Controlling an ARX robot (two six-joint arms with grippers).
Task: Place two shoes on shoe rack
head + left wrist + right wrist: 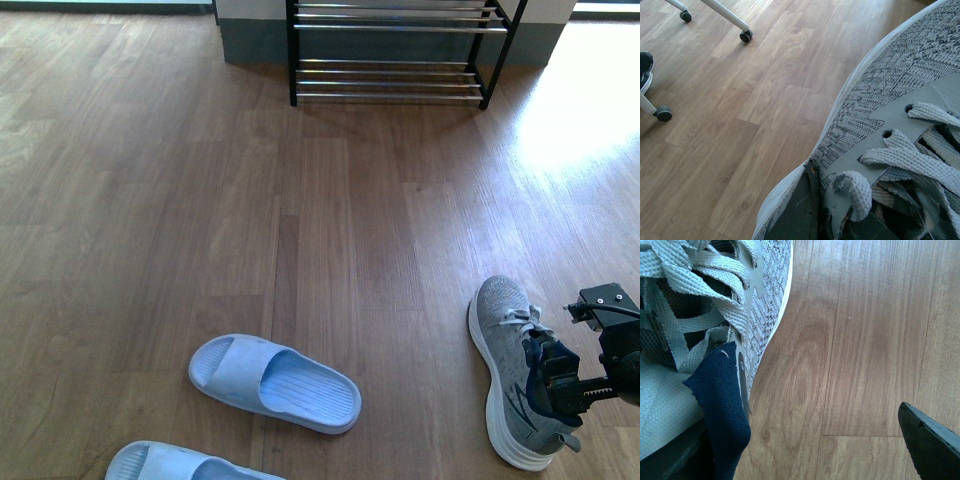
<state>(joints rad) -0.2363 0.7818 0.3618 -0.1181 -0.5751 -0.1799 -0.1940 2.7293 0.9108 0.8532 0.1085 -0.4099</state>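
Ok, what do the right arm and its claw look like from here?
Right arm: black, boxy blocks, a thin black cable on top, a silvery threaded rod near the right claw. Its finger is a flat black wedge.

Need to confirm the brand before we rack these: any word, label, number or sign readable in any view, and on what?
None can be read.
Grey sneaker: dark marks on its side in the front view, too small to read; no print in the right wrist view.
Laced sneaker in the left wrist view: no print.
Blue slides, shoe rack: no text.
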